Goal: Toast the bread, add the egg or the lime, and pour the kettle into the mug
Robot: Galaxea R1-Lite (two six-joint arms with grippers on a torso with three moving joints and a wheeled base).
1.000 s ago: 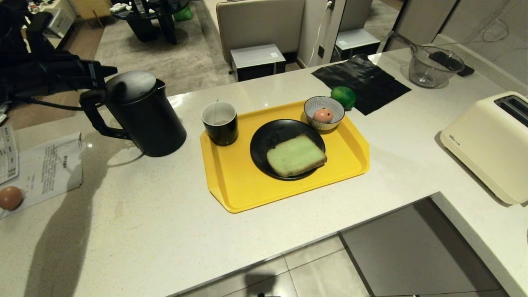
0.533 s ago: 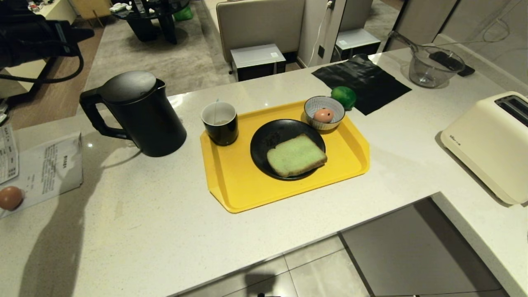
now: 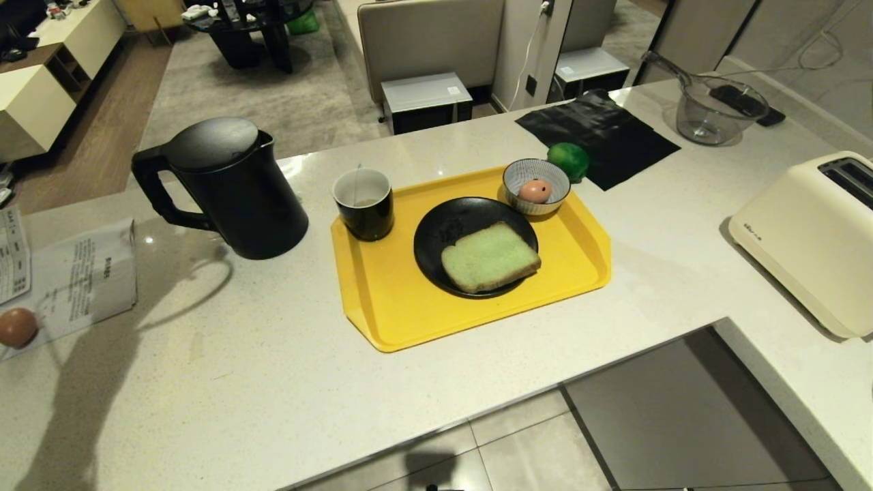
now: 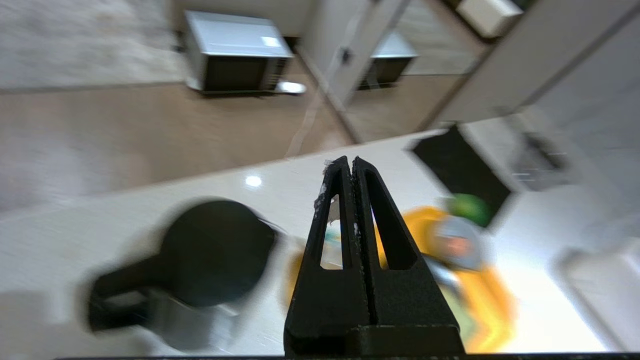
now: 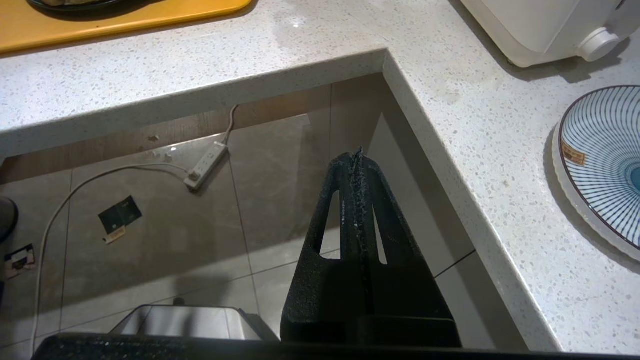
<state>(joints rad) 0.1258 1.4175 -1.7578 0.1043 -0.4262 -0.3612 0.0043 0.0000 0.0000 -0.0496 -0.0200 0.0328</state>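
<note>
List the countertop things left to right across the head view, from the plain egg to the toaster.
Plain egg → paper sheet → kettle → mug → bread on black plate → lime → glass bowl → toaster.

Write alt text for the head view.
A yellow tray on a pale counter holds a black mug, green bread on a black plate, and an egg in a striped bowl. A black kettle stands left; a lime sits behind the tray.
</note>
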